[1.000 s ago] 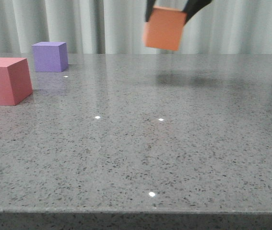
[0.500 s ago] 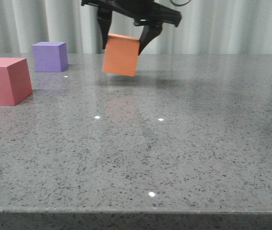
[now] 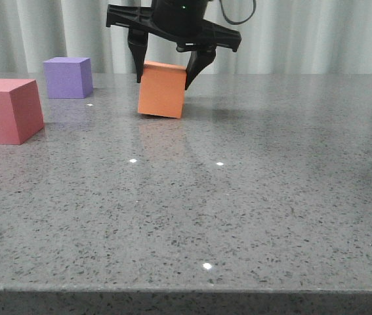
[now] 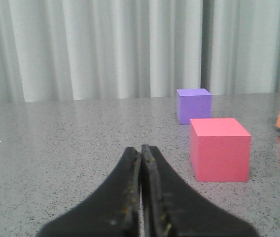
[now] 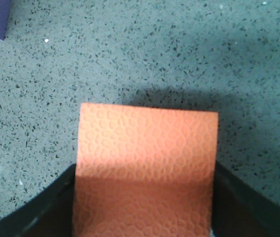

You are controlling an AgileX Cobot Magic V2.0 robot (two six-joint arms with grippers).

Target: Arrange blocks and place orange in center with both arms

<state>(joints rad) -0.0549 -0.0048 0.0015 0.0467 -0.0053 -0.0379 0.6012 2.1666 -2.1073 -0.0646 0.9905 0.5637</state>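
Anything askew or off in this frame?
Only the orange cube: it sits slightly tilted on the table, one bottom edge apparently raised, with the right gripper closed on its sides. The red-pink cube and purple cube sit flat. No damage shows.

The orange cube (image 5: 146,168) looks like matt foam, its top face embossed with a fine pebbled, cell-like grain. The red-pink cube (image 4: 220,148) and purple cube (image 4: 194,105) are equally matt and plain-faced. The table (image 3: 251,197) looks like polished grey stone, speckled dark, glossy enough to mirror the cubes and show small light spots. The left gripper (image 4: 140,197) fingers look like dull black plastic with scuffed inner edges. Behind hangs pale pleated cloth curtain (image 4: 105,47)
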